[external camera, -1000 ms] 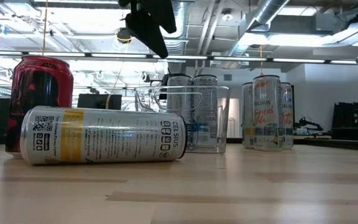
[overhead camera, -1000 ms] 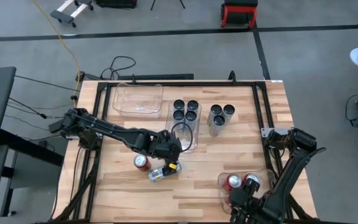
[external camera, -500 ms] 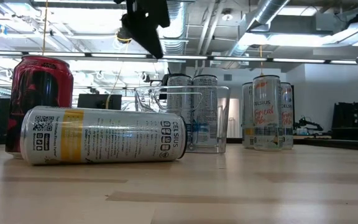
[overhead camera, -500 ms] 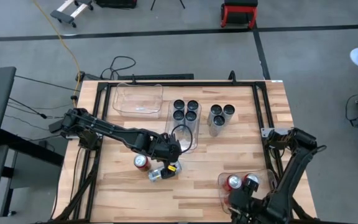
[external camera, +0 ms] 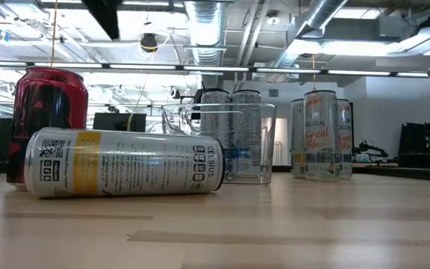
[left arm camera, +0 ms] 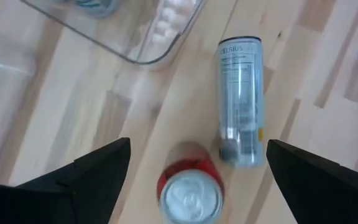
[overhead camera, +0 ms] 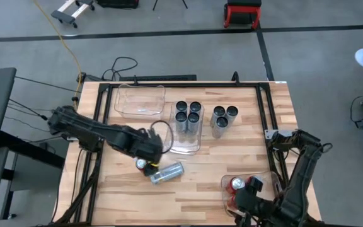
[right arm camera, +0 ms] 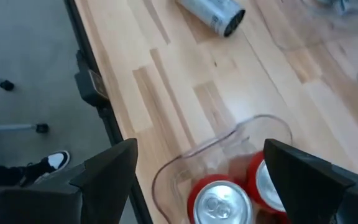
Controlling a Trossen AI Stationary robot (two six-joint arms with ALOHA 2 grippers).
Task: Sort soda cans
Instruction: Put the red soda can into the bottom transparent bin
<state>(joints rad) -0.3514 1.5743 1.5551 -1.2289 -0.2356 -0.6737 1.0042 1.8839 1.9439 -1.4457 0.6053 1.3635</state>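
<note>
An upright red can (overhead camera: 144, 165) (left arm camera: 190, 191) (external camera: 50, 112) stands on the table. Beside it a silver can (overhead camera: 167, 171) (left arm camera: 241, 99) (external camera: 124, 163) lies on its side. My left gripper (overhead camera: 150, 155) (left arm camera: 197, 144) hangs open above the red can, its fingers wide on either side, touching nothing. Several dark cans (overhead camera: 188, 111) stand in a clear bin (overhead camera: 186, 142). Three silver cans (overhead camera: 224, 116) stand to its right. My right gripper (overhead camera: 247, 203) (right arm camera: 200, 144) waits open over the near-right bin (right arm camera: 229, 140) that holds three red cans (right arm camera: 219, 204).
A clear bin (overhead camera: 139, 101) sits at the far left of the table with no can in it. Black frame rails (overhead camera: 265, 113) run along the table's sides. Bare wood lies between the lying silver can and the near-right bin.
My left gripper has moved from above the lying silver can toward the table's left and has risen, so it now hangs over the red can. The silver can, uncovered now, has stayed where it lay.
</note>
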